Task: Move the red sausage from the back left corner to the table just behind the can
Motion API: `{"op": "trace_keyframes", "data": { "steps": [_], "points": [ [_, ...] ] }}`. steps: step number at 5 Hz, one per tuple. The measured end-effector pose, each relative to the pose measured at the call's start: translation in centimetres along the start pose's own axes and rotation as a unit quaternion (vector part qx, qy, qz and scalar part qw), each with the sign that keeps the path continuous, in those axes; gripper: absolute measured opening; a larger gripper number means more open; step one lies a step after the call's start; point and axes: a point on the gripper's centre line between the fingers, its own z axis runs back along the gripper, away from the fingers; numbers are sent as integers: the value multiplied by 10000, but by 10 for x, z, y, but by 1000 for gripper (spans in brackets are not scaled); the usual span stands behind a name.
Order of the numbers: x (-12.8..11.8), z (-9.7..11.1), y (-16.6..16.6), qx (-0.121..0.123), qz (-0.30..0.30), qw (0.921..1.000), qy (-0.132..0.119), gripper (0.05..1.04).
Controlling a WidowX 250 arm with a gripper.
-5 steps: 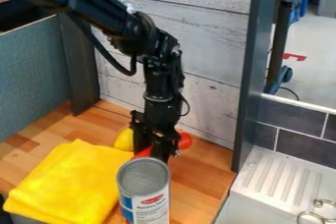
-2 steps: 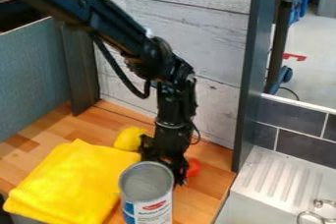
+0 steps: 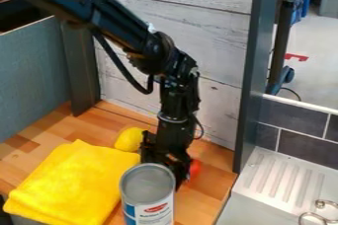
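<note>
My gripper (image 3: 169, 167) hangs low over the wooden counter, directly behind the open-topped can (image 3: 147, 189), whose rim hides part of it. A red object (image 3: 194, 168) shows at the gripper's right side, mostly covered by it; whether it is held cannot be told. Left of the gripper lies a yellow rounded object (image 3: 130, 139), close beside it. The folded yellow cloth (image 3: 72, 182) spreads over the counter to the left of the can.
Behind the arm stands a whitewashed plank wall (image 3: 218, 105), with a dark post (image 3: 254, 71) at its right. A white ridged drainboard (image 3: 284, 174) is at the right, a blue-grey panel (image 3: 33, 76) at the left.
The gripper has moved right and lower, toward the viewer. The red object's visible part is smaller, and the can has shifted slightly right.
</note>
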Motion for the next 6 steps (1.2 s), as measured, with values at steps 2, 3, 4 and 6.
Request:
{"op": "trace_keyframes", "data": {
  "steps": [2,3,4,6],
  "points": [
    [6,-8,-1,45,467,9979,-454,1006],
    [-3,21,22,40,642,9964,-544,1004],
    [-28,69,47,-133,999,9904,-949,1004],
    [-45,85,63,-260,1170,9889,-881,1003]
  ]
}}
